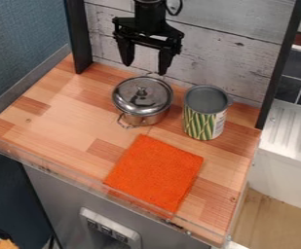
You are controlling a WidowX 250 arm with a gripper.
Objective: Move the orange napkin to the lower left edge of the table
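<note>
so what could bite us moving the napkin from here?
1. The pot and can sit just behind the napkin; the open gripper hangs above the pot, so a low approach could clip the lid.
2. The napkin lies flat, so the fingers may slide over it.
3. Its near edge is by the clear front rail and might snag.

Arm [150, 13] partly beyond top edge

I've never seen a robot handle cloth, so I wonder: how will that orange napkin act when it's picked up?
The orange napkin looks thin, flat and softly textured, so it will probably droop wherever it isn't held. It seems unlikely to roll or tip, and probably light for its spread.
</note>
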